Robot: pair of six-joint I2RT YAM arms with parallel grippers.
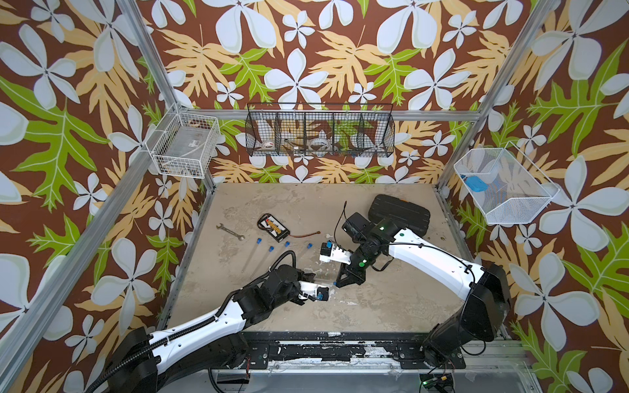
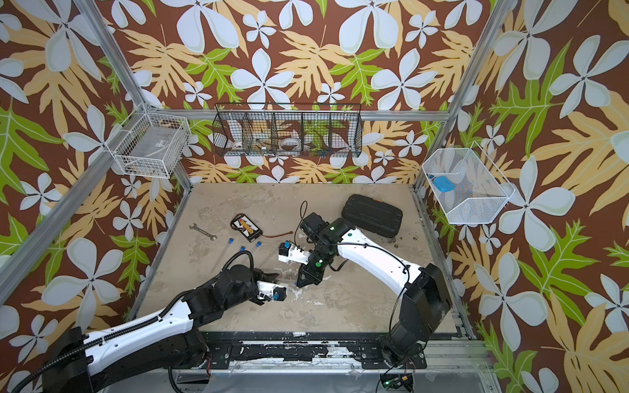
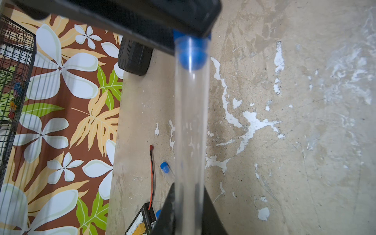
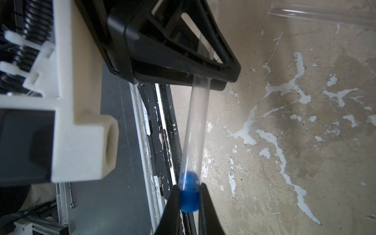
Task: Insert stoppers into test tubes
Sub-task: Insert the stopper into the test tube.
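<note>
Leftmost, four stoppers (image 1: 258, 241) lay on the desk (image 1: 391, 299), apparently already seated in test tubes (image 1: 250, 257). Centrally, left tool (image 3: 189, 211) stood closed on fifth tube (image 3: 191, 122); right tool (image 4: 189, 203), closed on last stopper (image 4: 189, 200), had it partly inside the mouth, final seating outstanding.

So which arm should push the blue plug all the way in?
Right, probably. The right gripper pinches the stopper, which sits partly inside the mouth of the test tube, so it can push. The left gripper only holds that tube steady.
</note>
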